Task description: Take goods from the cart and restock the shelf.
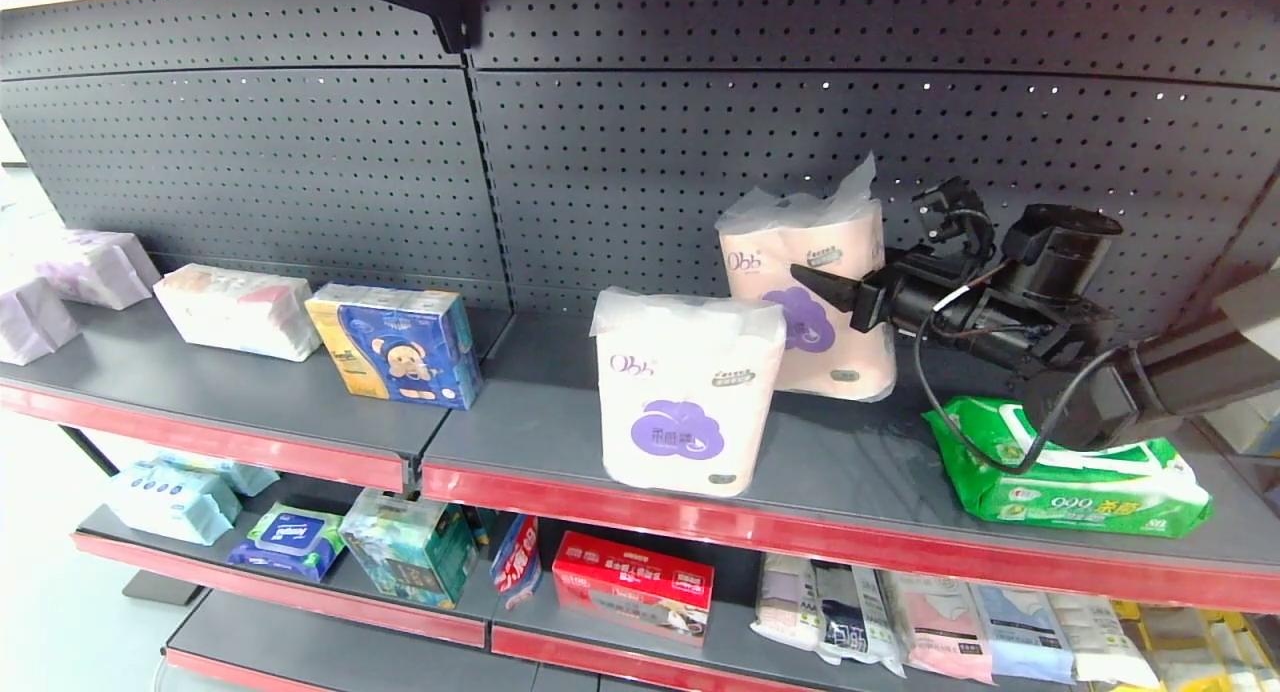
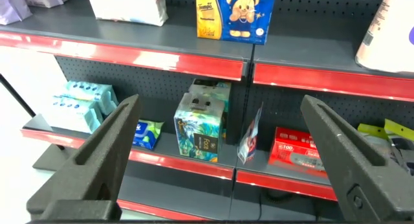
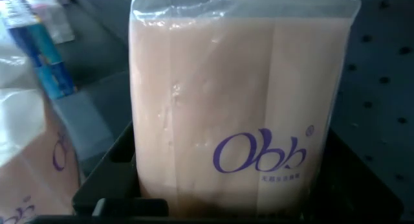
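The right arm is stretching level over the shelf (image 1: 520,412) from the right, its right gripper (image 1: 820,284) squeezing the upright pink roll pack (image 1: 800,237) between its fingers. A second pack (image 1: 685,392) is standing just left of and nearer than that gripper. The left gripper (image 2: 220,107) is gaping wide, holding nothing.

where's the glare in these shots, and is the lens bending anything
Head view: glare streaks run along the red shelf edge, and the straight shelf lines bow and slant toward the corners. Left wrist view: a bright sheen on the same edge. Right wrist view: small glints on the plastic wrap of the toilet paper pack.
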Available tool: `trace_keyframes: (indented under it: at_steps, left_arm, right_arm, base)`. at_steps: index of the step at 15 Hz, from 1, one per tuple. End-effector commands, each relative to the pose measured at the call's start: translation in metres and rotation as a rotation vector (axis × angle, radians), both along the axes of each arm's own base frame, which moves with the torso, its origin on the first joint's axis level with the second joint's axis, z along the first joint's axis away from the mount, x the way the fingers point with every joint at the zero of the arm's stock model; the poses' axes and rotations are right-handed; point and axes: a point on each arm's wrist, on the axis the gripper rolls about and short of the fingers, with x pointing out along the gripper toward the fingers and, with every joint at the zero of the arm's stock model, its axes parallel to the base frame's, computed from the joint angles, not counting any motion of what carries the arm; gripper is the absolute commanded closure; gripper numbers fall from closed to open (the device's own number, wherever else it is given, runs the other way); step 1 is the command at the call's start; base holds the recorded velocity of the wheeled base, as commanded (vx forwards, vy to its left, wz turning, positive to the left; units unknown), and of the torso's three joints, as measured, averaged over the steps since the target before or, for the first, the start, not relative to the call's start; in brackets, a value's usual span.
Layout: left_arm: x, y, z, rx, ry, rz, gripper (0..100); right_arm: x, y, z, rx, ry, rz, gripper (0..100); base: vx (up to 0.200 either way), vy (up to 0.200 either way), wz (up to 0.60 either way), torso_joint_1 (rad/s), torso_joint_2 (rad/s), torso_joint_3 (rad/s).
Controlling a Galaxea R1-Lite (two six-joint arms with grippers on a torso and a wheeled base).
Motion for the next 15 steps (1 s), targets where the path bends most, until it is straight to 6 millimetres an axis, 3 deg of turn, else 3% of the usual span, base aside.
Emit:
trace_keyframes:
  at_steps: [1, 9, 15]
  left_arm:
    - [0.000, 0.000, 0.000, 0.000, 0.000, 0.001, 0]
    - [0.000, 0.000, 0.000, 0.000, 0.000, 0.001, 0]
    - [0.000, 0.000, 0.000, 0.000, 0.000, 0.001, 0]
  right_arm:
    - [0.006, -0.002, -0.010, 0.020, 0.029, 0.024, 100]
    - [0.029, 0.013, -0.022, 0.112, 0.044, 0.089, 100]
    - [0.039, 0.009, -0.035, 0.098, 0.046, 0.151, 100]
  base:
    - [0.000, 0.000, 0.00, 0.000, 0.00, 0.000]
    - [0.000, 0.000, 0.00, 0.000, 0.00, 0.000]
    - [0.000, 0.000, 0.00, 0.000, 0.00, 0.000]
